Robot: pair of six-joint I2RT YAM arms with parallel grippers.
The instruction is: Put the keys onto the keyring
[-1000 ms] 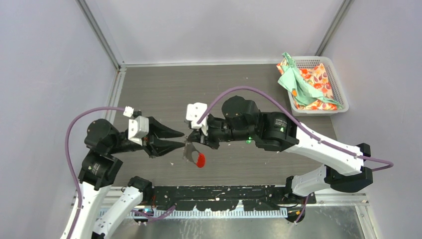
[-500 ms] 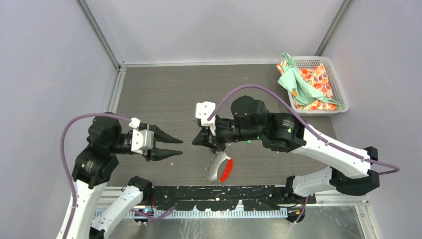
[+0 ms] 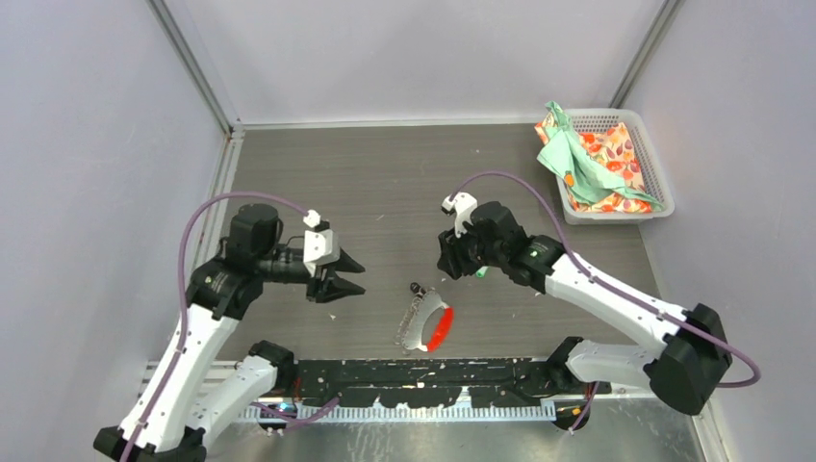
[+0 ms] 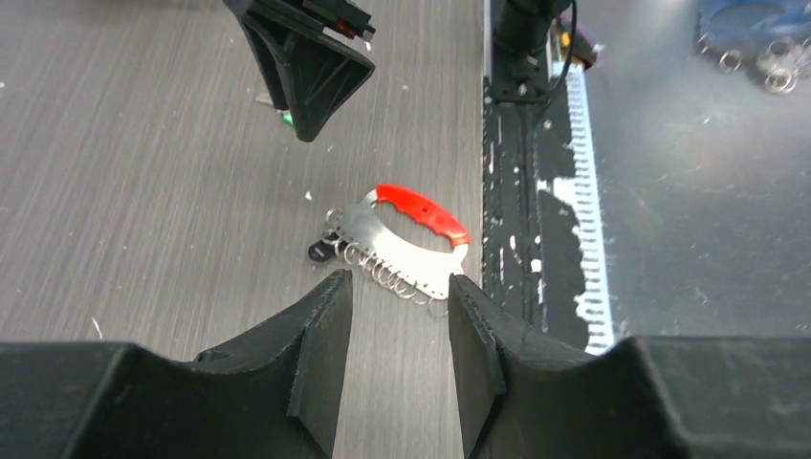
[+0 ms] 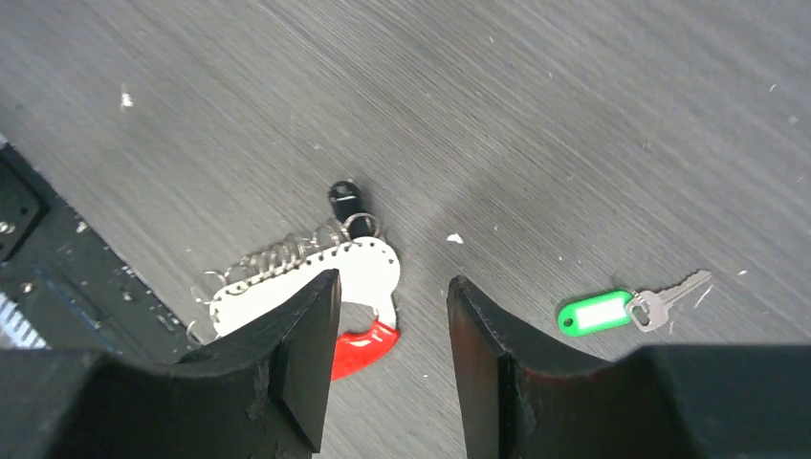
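The keyring (image 3: 421, 322), a flat silver plate with a row of small rings and a red tab (image 3: 440, 330), lies on the table near the front edge. It also shows in the left wrist view (image 4: 402, 239) and the right wrist view (image 5: 325, 273). The black-tagged key (image 5: 342, 199) lies at its end, apparently hooked to one small ring. The green-tagged key (image 5: 612, 309) lies loose to the right. My left gripper (image 3: 361, 274) is open and empty, left of the keyring. My right gripper (image 3: 448, 262) hangs open and empty above it.
A white basket (image 3: 660, 185) holding patterned cloths (image 3: 592, 154) stands at the back right. A black rail (image 3: 433, 371) runs along the table's front edge, just beyond the keyring. Small white specks dot the grey tabletop.
My right gripper has opened and let go of the keyring, which now lies flat on the table. The right arm pulled back to the right. My left gripper widened slightly and shifted right.
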